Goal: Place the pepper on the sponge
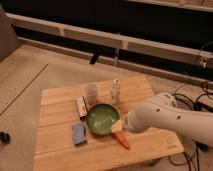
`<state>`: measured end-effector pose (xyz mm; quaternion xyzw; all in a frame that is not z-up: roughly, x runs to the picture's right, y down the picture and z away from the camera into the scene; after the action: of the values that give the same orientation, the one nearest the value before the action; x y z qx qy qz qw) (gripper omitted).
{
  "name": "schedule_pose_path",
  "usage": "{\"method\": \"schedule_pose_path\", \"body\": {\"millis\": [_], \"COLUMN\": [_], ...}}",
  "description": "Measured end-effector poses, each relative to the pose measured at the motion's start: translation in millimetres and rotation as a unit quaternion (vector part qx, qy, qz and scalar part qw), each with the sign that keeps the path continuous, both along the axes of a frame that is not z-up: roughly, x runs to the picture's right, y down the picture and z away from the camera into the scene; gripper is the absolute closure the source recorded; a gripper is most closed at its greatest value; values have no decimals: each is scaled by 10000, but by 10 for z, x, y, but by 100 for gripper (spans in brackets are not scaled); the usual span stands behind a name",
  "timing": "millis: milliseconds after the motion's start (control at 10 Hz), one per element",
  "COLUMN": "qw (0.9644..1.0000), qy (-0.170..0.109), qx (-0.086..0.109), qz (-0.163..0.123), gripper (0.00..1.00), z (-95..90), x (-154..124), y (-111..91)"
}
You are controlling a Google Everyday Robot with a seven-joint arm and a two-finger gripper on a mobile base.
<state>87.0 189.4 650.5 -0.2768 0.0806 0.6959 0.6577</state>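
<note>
The pepper [122, 138], orange-red, lies on the wooden table [60, 155] just right of the green bowl [102, 119] at its front. The blue-grey sponge [78, 133] lies flat left of the bowl, roughly a bowl's width from the pepper. My white arm [165, 120] reaches in from the right, and its rounded end hangs just above the pepper's far end. The gripper's cream finger shows left of that end of the arm.
A narrow white-and-red packet [81, 107] lies behind the sponge. A translucent cup [91, 93] and a small bottle [116, 91] stand behind the bowl. Cables trail on the floor at the right [202, 97].
</note>
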Motion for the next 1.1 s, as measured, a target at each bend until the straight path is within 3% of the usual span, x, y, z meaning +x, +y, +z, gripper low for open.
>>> {"method": "schedule_pose_path", "body": {"millis": [300, 400, 600, 1100], "qw": [10000, 9995, 9971, 9903], "qy": [-48, -215, -404, -349], "qx": [5, -92, -436, -1156], "qz": [-56, -212, -480, -692], "gripper": [35, 35, 35, 35], "z": [9, 74, 198, 470], "x": [-44, -151, -220, 42], "y": [-8, 57, 264, 552]}}
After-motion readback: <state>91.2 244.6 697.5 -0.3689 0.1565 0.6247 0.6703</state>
